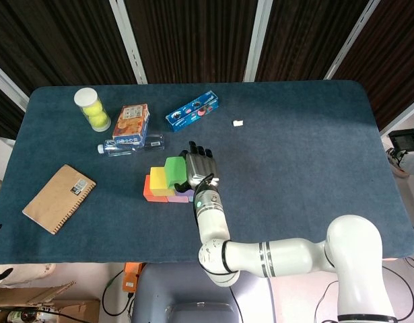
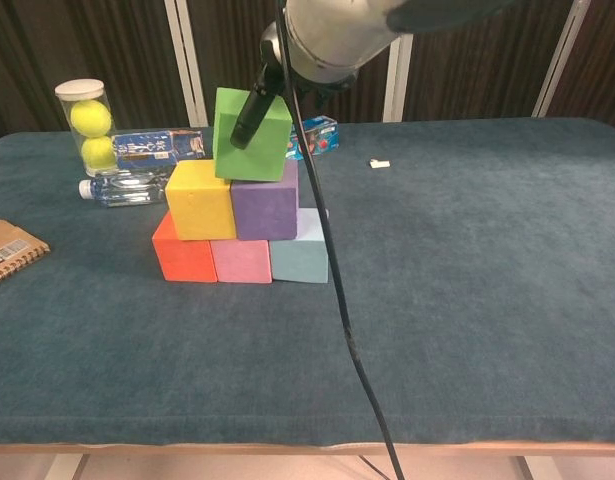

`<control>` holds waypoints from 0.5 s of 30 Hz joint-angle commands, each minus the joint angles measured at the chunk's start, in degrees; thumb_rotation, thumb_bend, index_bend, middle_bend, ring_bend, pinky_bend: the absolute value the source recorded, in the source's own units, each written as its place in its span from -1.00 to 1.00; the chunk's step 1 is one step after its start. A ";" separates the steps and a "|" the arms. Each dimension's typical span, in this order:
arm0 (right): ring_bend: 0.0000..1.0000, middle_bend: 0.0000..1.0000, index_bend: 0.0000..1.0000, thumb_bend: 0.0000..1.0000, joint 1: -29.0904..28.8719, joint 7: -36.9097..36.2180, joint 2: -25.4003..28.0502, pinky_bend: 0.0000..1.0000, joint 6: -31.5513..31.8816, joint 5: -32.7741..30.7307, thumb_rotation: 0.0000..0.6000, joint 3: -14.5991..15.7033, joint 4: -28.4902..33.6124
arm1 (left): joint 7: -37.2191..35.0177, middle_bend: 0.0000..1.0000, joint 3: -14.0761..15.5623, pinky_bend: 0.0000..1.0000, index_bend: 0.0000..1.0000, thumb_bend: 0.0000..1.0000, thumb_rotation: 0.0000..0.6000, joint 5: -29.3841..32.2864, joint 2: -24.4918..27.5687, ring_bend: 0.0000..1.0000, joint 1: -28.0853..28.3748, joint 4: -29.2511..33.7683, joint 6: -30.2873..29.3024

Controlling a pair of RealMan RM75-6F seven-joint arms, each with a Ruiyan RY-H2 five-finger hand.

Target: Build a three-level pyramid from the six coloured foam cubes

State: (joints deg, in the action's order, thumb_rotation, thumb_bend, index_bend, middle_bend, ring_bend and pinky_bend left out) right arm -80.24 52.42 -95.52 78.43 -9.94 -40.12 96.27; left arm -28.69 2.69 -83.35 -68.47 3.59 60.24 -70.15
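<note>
The right hand (image 1: 197,164) gripped the green cube (image 2: 251,134), a dark finger (image 2: 249,118) lying down its front face in the chest view. That cube sat tilted at the top of the stack, left of centre in the frame, over the seam between the yellow cube (image 2: 200,199) and the purple cube (image 2: 264,208); whether it touched them or hung just above, the pictures did not settle. Those two stood side by side, touching, as the middle row. Under them ran the bottom row on the blue worktop (image 2: 467,250): red cube (image 2: 184,258) on the left, pink cube (image 2: 241,260) in the middle, light blue cube (image 2: 300,256) on the right, all pressed together.

From the head view the hand covered the right part of the pile, the forearm running down toward the lower centre. The left hand showed only its dark fingers, low at the far left edge.

Toward the upper left of the worktop stood a clear tube of yellow balls (image 1: 92,109), with a snack box (image 1: 131,124) and a water bottle (image 1: 131,145) lying beside it. A blue packet (image 1: 192,112) lay above the pile, a small white scrap (image 1: 237,123) to its right, and a brown notebook (image 1: 58,198) at the left.
</note>
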 commanded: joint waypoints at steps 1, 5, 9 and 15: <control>-1.00 -1.00 -0.85 -0.54 0.08 -0.09 -0.08 -1.00 -0.14 0.27 1.00 -0.03 -0.04 | 0.01 -0.97 -0.01 -0.81 -0.87 -0.64 1.00 -0.09 -0.03 -1.00 0.05 -0.02 0.00; -1.00 -1.00 -0.93 -0.54 0.31 -0.24 0.08 -1.00 -0.21 0.45 1.00 -0.18 0.38 | -0.12 -0.97 0.00 -0.81 -0.87 -0.65 1.00 -0.09 -0.09 -1.00 0.06 -0.19 0.16; -1.00 -1.00 -0.94 -0.53 0.72 -0.39 0.62 -1.00 -0.23 0.60 1.00 -0.38 1.10 | -0.21 -0.97 -0.03 -0.81 -0.87 -0.65 1.00 -0.16 -0.16 -1.00 0.09 -0.28 0.15; -1.00 -1.00 -0.95 -0.53 2.91 -1.46 3.33 -1.00 -0.74 2.92 1.00 -0.08 4.56 | 0.13 -0.97 -0.08 -0.81 -0.87 -0.64 1.00 -0.22 0.04 -1.00 0.12 0.16 0.02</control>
State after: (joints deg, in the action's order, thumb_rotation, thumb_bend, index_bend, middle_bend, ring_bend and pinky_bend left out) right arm -78.16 51.29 -93.16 77.91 -7.97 -40.51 99.74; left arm -28.56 2.61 -83.57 -68.44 3.71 60.40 -70.13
